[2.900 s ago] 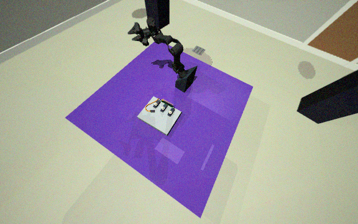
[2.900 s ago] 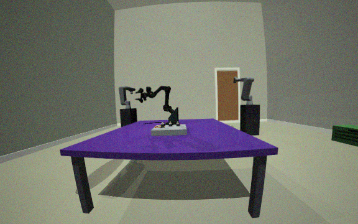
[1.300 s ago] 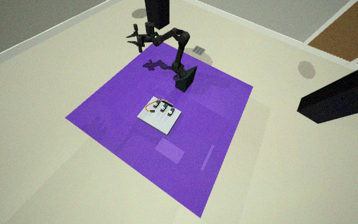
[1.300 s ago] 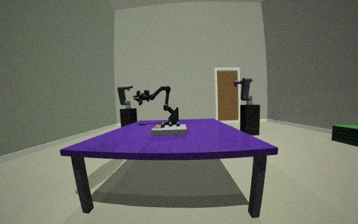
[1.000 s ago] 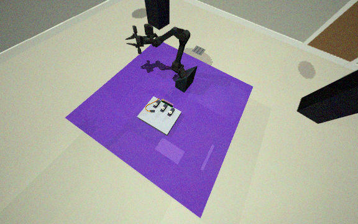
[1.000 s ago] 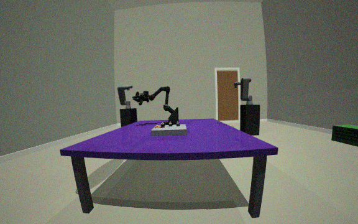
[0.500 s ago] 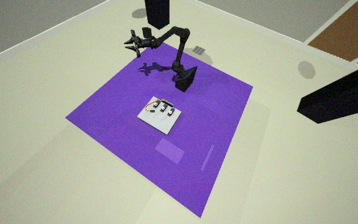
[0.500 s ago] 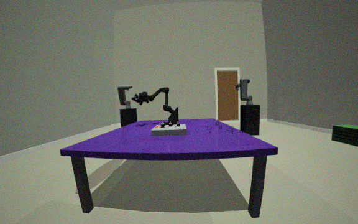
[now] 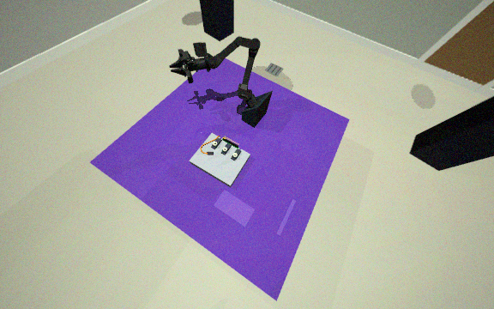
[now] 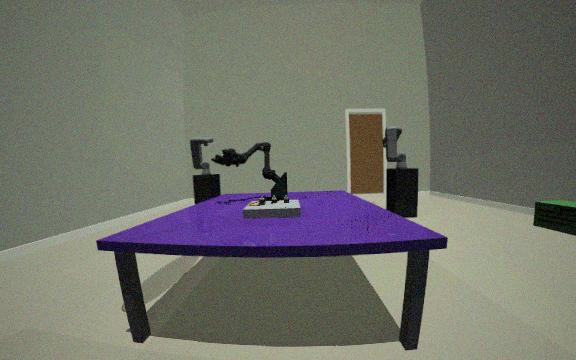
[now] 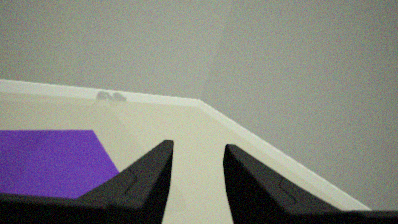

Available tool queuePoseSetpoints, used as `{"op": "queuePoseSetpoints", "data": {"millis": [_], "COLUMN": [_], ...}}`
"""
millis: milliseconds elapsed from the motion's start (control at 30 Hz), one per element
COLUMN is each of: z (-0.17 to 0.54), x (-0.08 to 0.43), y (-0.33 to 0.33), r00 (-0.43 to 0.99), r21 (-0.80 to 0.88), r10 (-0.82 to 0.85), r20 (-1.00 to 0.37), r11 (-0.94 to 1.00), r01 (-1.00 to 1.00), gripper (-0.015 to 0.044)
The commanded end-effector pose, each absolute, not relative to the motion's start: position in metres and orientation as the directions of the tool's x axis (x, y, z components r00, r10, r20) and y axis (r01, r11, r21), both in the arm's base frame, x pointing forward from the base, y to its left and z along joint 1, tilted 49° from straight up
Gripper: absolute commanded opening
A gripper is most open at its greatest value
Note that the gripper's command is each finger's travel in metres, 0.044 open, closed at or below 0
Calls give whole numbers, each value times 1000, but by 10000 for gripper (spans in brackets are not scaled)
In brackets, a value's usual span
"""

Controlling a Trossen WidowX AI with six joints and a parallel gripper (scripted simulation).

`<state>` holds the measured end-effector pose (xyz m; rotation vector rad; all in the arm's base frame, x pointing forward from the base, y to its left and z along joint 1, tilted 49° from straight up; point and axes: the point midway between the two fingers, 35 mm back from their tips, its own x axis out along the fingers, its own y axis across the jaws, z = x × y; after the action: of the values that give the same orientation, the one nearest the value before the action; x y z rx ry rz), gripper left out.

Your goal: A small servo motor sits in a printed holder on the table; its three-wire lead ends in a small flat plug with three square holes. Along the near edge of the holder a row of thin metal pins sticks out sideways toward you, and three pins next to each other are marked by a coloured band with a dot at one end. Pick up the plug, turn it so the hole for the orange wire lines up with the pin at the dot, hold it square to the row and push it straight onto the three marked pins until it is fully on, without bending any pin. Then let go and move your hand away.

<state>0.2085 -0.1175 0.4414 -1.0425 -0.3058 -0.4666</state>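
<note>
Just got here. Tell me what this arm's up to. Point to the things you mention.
The black arm is handling nothing at this moment: its jaws are partly open, raised high and off to one side, with only background between the fingers. The servo plug [image 9: 210, 153] lies on the pale board [image 9: 225, 172] [image 10: 272, 213], at the end of its orange-looking lead [image 9: 201, 148], beside three small dark units. It isn't in the grip or on any pins, so the plugging-in remains to be done.

Greenish-grey walls meet a cream floor [image 9: 144, 249] [image 10: 493, 280] [image 11: 145, 122] along pale skirting; a brown door [image 10: 366, 152] stands far right, a green-topped block [image 10: 575, 220] near right.
</note>
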Motion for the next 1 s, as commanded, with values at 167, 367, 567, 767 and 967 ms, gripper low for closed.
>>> {"op": "queuePoseSetpoints", "data": {"millis": [167, 367, 567, 767, 967], "z": [426, 416, 406, 394, 382], "x": [231, 244, 257, 269, 281], "y": [-109, -101, -92, -81, -68], "r00": [889, 907, 925, 942, 958], "r21": [-657, -590, -517, -436, -353], "r10": [-205, -187, -167, -147, -122], "r20": [410, 378, 341, 302, 260], "r11": [609, 706, 789, 857, 911], "r01": [444, 392, 333, 274, 212], "gripper": [115, 115, 115, 115, 115]}}
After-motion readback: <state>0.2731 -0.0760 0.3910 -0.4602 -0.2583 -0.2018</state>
